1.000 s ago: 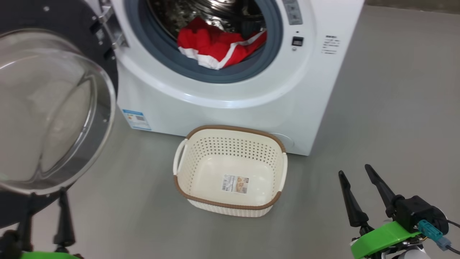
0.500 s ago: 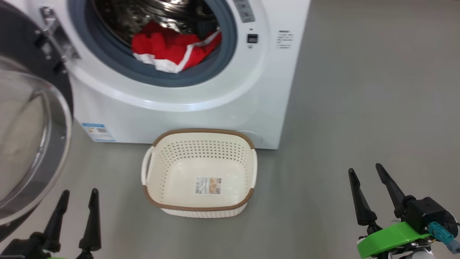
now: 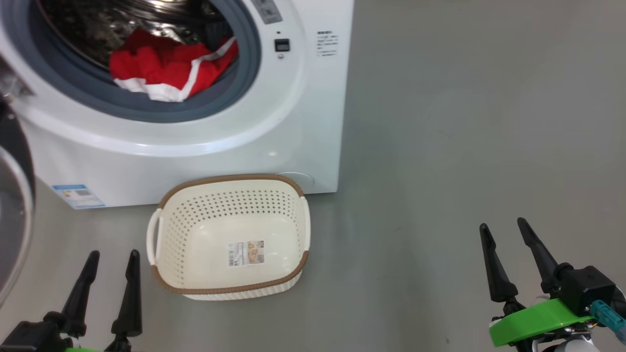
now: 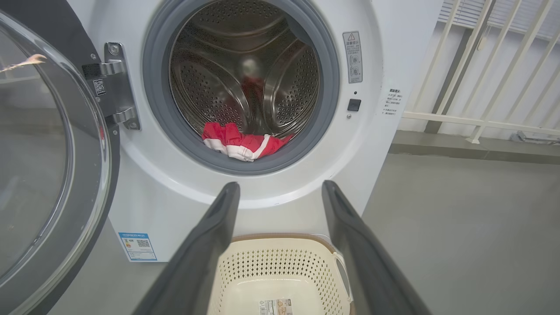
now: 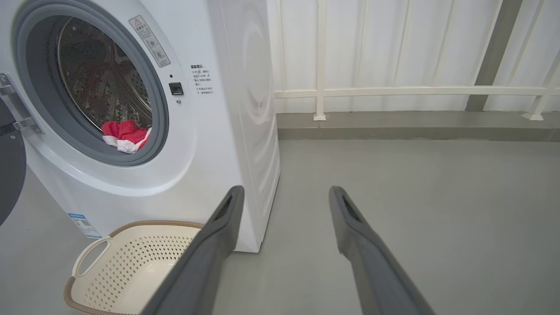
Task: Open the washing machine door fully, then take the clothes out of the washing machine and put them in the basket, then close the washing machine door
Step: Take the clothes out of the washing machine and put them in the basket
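- Clothes [image 3: 166, 73] lie in the washing machine's [image 3: 303, 122] drum, door [image 4: 48, 153] swung open.
- Basket [image 3: 195, 220] stands on the floor.
- Left claw [image 3: 113, 254], right claw [image 3: 503, 225]: spread wide, holding nothing.

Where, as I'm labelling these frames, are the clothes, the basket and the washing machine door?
the clothes [image 3: 161, 71]: head view, red fabric's middle.
the basket [image 3: 230, 208]: head view, perforated far wall.
the washing machine door [image 4: 35, 153]: left wrist view, glass window.

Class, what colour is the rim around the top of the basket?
Brown, on a cream-white basket; the head view shows it best.
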Controlling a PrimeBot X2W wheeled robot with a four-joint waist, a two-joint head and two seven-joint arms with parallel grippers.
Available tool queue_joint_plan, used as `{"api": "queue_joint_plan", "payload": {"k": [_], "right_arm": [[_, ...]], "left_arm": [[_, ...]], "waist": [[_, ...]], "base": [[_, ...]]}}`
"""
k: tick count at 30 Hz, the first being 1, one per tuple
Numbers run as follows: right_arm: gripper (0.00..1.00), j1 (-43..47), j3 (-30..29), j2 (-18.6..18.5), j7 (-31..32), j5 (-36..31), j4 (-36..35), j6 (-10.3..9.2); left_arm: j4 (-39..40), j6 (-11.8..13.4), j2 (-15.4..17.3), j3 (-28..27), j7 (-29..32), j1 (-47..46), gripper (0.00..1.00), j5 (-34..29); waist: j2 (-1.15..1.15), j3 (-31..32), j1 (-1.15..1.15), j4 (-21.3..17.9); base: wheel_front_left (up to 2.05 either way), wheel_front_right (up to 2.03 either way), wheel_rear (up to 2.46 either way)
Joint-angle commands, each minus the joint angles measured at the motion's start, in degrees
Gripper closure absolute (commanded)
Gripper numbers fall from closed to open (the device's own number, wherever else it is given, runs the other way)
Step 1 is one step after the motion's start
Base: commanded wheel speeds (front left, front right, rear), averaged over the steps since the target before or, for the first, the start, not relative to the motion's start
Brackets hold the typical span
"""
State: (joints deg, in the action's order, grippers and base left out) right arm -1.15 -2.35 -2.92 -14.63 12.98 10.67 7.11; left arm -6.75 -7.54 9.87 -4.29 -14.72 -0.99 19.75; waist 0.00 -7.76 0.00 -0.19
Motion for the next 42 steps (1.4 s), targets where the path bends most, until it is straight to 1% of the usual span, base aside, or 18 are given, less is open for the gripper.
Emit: {"api": "queue_joint_plan", "payload": {"k": [1, 10, 24, 29, 35, 42], "right_arm": [[0.00, -0.6, 0.8, -0.2, -0.4, 0.3, -1.7, 0.37], [0.00, -0.2, 0.3, -0.1, -0.4, 0.2, -1.9, 0.37], [0.00, -0.1, 0.2, 0.0, -0.4, 0.0, -2.0, 0.37], [0.00, -0.3, 0.2, 0.0, -0.4, -0.1, -2.1, 0.37], [0.00, -0.6, 0.4, 0.0, -0.4, 0.2, -2.0, 0.37], [0.00, -0.7, 0.6, 0.0, -0.4, 0.5, -2.0, 0.37]], "left_arm": [[1.7, 0.1, 1.2, -2.1, -0.3, -0.4, 0.00, 0.0], [1.9, 0.1, 1.3, -1.8, -0.3, -0.4, 0.00, -0.1], [2.3, 0.1, 1.1, -2.1, -0.3, -0.5, 0.00, -1.0], [2.6, 0.1, 1.2, -2.0, -0.3, -0.6, 0.00, -0.4], [2.8, 0.1, 1.6, -1.9, -0.3, -1.0, 0.00, 0.4], [2.8, 0.1, 2.0, -1.9, -0.3, -1.4, 0.00, 0.6]], "waist": [[0.00, -0.5, 0.00, -1.4], [0.00, -0.4, 0.00, -2.6], [0.00, 0.1, 0.00, -2.2], [0.00, -0.1, 0.00, -2.2], [0.00, -0.4, 0.00, -2.1], [0.00, -0.9, 0.00, -2.0]], "base": [[0.00, 0.00, 0.00], [0.00, 0.00, 0.00], [0.00, 0.00, 0.00], [0.09, -0.10, 0.02], [0.73, -0.81, 0.07], [1.56, -1.63, 0.07]]}}
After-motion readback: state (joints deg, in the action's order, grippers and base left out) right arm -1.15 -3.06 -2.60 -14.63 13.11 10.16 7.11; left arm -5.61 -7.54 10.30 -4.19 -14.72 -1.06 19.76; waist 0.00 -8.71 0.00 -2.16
